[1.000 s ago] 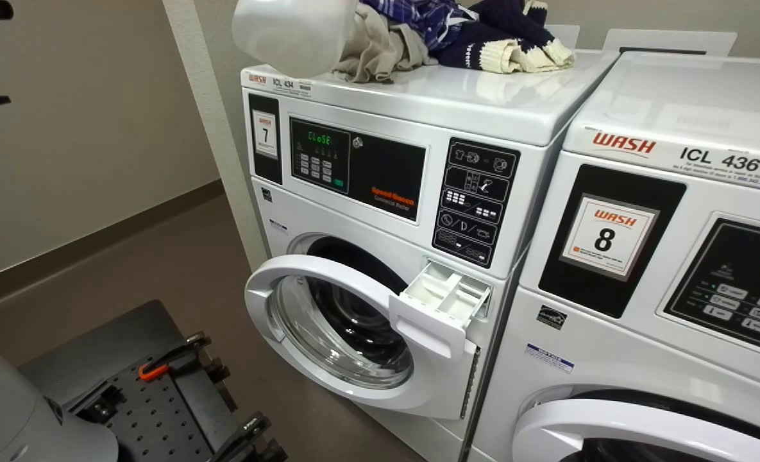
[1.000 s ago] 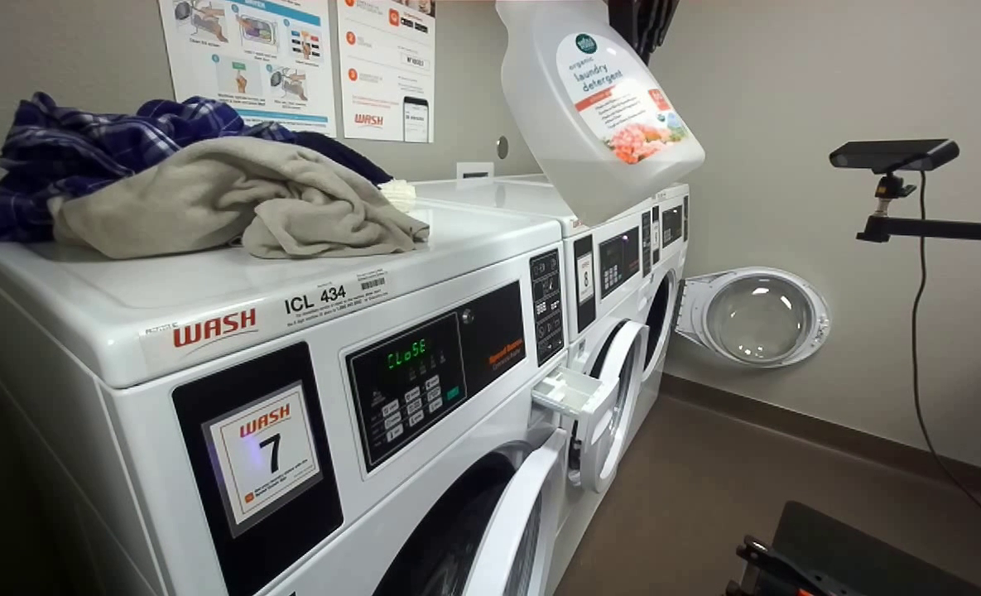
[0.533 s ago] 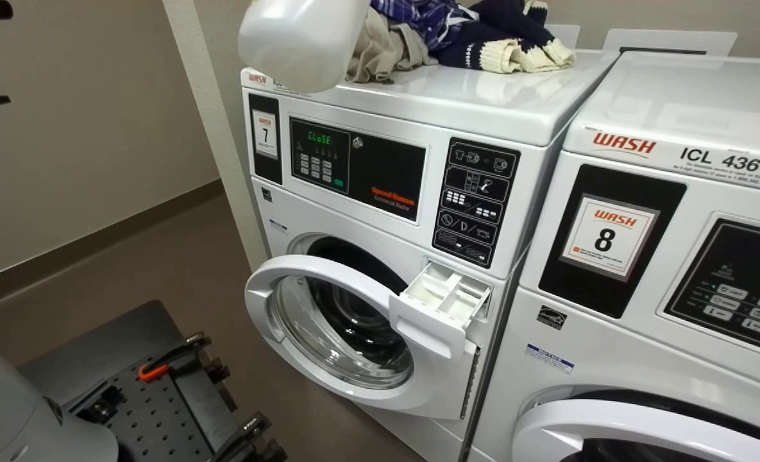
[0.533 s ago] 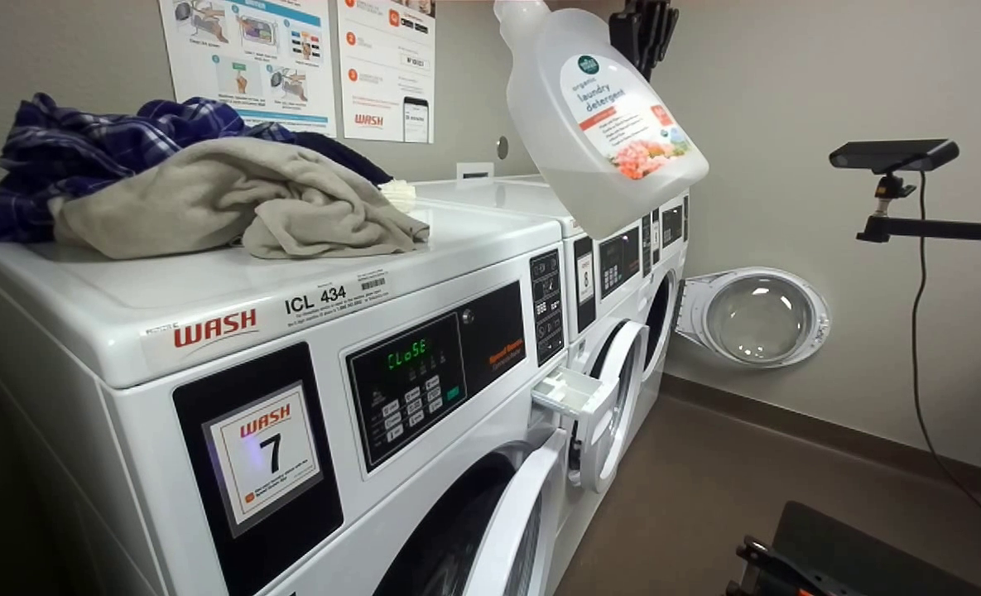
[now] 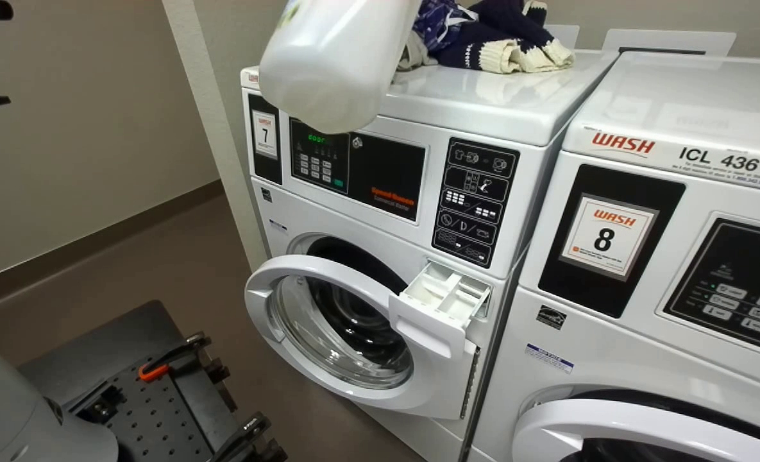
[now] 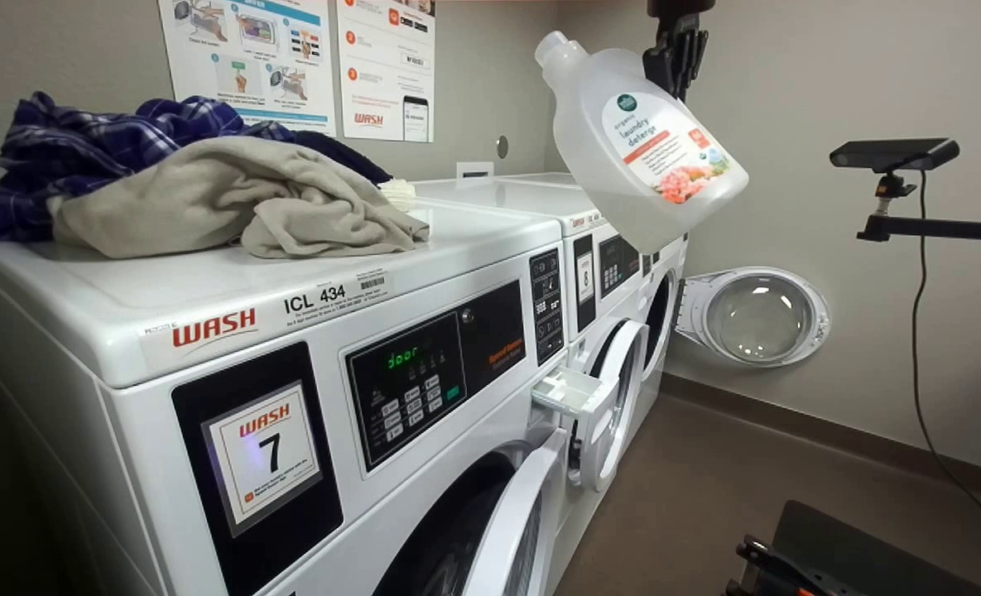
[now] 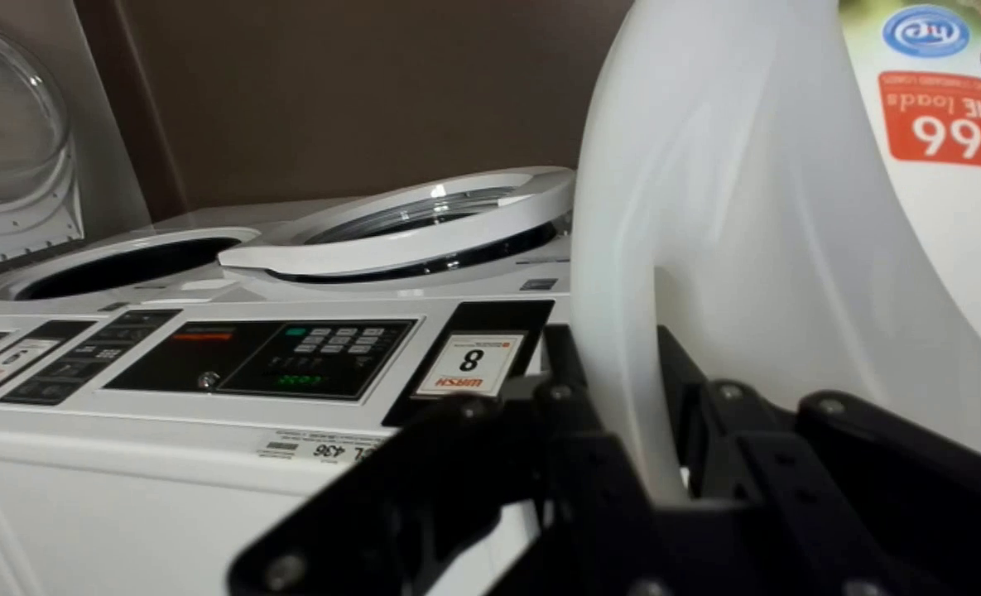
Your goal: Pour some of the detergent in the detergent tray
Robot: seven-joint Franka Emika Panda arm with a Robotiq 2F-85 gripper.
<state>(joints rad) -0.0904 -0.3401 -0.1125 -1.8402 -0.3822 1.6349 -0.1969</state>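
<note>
The detergent bottle, translucent white with a floral label, is held in the air, tilted with its neck up and to the left in an exterior view (image 6: 589,124). Its lower part shows in an exterior view (image 5: 335,70), above washer 7's control panel. My black gripper (image 6: 674,66) is shut on the bottle's handle; in the wrist view its fingers (image 7: 614,364) stand on both sides of the handle of the bottle (image 7: 747,182). The white detergent tray (image 5: 428,327) is pulled out of washer 7, below and apart from the bottle; it also shows in an exterior view (image 6: 602,418).
Washer 7's round door (image 5: 322,269) stands open beside the tray. Washer 8 (image 5: 649,256) adjoins it, its door (image 5: 642,423) also open. Clothes (image 6: 225,190) lie on washer 7's top. A camera on an arm (image 6: 896,156) stands near the wall.
The bottle and gripper have moved down and to the right in both exterior views. The bottle keeps about the same tilt. The tray and doors have not moved.
</note>
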